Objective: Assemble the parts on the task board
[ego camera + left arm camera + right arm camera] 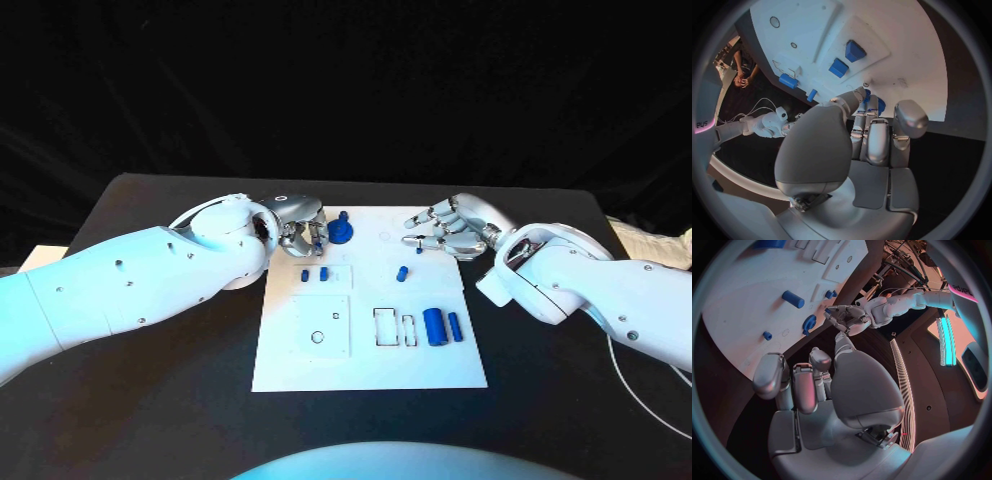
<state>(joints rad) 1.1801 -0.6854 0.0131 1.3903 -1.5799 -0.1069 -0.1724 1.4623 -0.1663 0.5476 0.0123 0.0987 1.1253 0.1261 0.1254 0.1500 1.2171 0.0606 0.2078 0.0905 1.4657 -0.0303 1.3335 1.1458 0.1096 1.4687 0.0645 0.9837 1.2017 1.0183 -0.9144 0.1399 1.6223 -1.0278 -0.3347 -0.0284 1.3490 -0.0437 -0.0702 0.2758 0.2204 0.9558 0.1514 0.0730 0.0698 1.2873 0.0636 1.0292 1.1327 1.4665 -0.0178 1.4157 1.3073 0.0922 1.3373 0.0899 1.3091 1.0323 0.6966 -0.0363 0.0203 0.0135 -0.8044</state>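
Observation:
The white task board (296, 365) lies mid-table, also seen as the board (904, 45) and the board (736, 300) from the wrists. A round blue part (342, 230) stands at its far edge. My left hand (299, 233) is right beside it, thumb and fingertips closed around a small blue piece (879, 105), which they half hide. From the right wrist the round part (809, 323) shows by the left hand (848, 319). My right hand (450, 228) hovers over the board's far right corner, its fingers (798, 387) loosely bent and empty.
Two small blue parts (315, 273) and another (402, 272) stand mid-board. Two blue cylinders (443, 327) lie right of a slotted recess (389, 326). A square plate with a hole (320, 325) sits on the left. Black table surrounds the board.

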